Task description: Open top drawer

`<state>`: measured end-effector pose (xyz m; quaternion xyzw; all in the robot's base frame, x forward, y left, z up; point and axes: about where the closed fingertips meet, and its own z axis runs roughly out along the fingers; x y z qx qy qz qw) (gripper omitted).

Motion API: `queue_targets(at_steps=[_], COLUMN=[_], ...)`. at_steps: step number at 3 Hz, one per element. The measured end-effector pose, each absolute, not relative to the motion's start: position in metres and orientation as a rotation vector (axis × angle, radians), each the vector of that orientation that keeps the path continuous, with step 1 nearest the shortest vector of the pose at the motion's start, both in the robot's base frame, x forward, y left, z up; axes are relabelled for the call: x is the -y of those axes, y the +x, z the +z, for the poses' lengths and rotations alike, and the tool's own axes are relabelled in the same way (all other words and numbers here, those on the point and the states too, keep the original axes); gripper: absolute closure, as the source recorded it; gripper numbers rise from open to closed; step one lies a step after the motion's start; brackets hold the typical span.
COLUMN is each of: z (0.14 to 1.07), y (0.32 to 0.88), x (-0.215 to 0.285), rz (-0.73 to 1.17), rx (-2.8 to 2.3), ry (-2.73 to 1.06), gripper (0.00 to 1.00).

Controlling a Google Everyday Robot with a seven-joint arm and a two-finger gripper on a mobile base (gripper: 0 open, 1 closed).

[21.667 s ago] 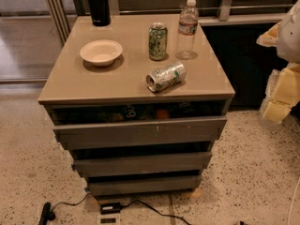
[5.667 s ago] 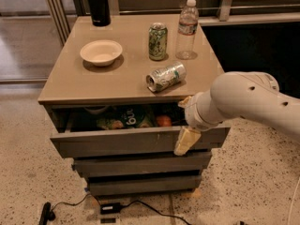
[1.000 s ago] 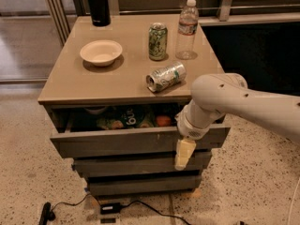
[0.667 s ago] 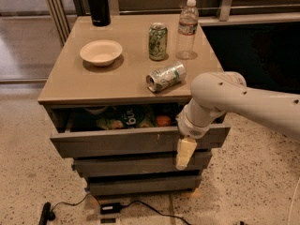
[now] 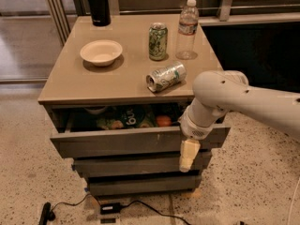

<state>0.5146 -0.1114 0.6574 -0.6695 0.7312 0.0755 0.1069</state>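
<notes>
The top drawer is the widest grey slab front under the tan cabinet top. It stands pulled out, showing snack bags and an orange fruit inside. My white arm reaches in from the right. My gripper hangs pointing down in front of the drawer's right part, its cream tip level with the second drawer front.
On the cabinet top stand a white bowl, an upright green can, a can lying on its side, a water bottle and a black flask. A cable and plug lie on the speckled floor.
The drawer went from partly open to pulled out further. Over the last second the gripper has sunk slightly in front of the drawer; the drawer has not moved.
</notes>
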Motion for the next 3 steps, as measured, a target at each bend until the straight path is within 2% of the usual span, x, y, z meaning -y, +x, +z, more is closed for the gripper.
queue_targets(at_steps=[3], z=[0.661], y=[0.484], x=[0.119], rz=[0.367], rx=[-2.215], ry=[-1.997], gripper=[0.0])
